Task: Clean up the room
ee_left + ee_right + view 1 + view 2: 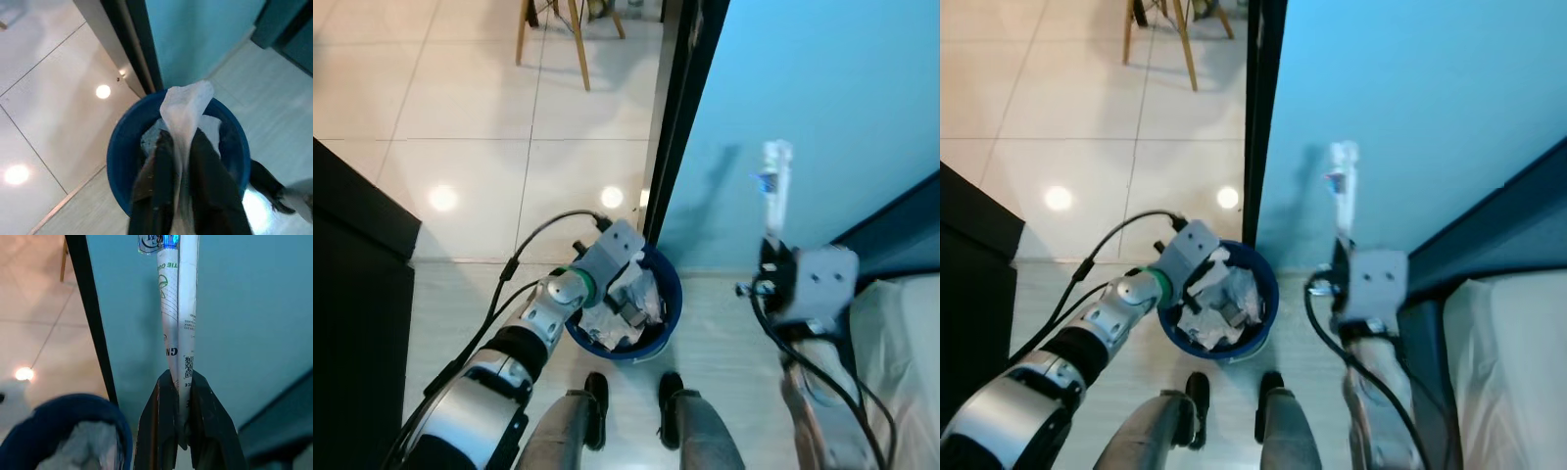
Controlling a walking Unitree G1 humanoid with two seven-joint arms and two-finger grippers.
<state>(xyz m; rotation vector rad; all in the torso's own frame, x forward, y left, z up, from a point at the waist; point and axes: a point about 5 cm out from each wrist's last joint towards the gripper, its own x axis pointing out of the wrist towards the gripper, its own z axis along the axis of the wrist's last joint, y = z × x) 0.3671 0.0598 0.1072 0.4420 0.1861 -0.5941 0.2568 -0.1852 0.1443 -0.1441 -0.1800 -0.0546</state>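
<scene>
A blue bin (672,294) stands on the floor by the dark door frame, holding several crumpled white papers. My left gripper (628,294) is over the bin's opening, shut on a white tissue (183,110) that hangs between its fingers above the blue bin (120,156). My right gripper (770,250) is raised in front of the teal wall, to the right of the bin, shut on a flattened white packet (178,318) with green print that points forward. The white packet (774,186) pokes out ahead of the right wrist.
A dark door frame (677,108) runs up beside the teal wall (832,108). Wooden chair legs (578,39) stand far back on the tiled floor. A black cabinet (352,284) is at the left, a pale bed edge (901,333) at the right. My feet (631,401) are just this side of the bin.
</scene>
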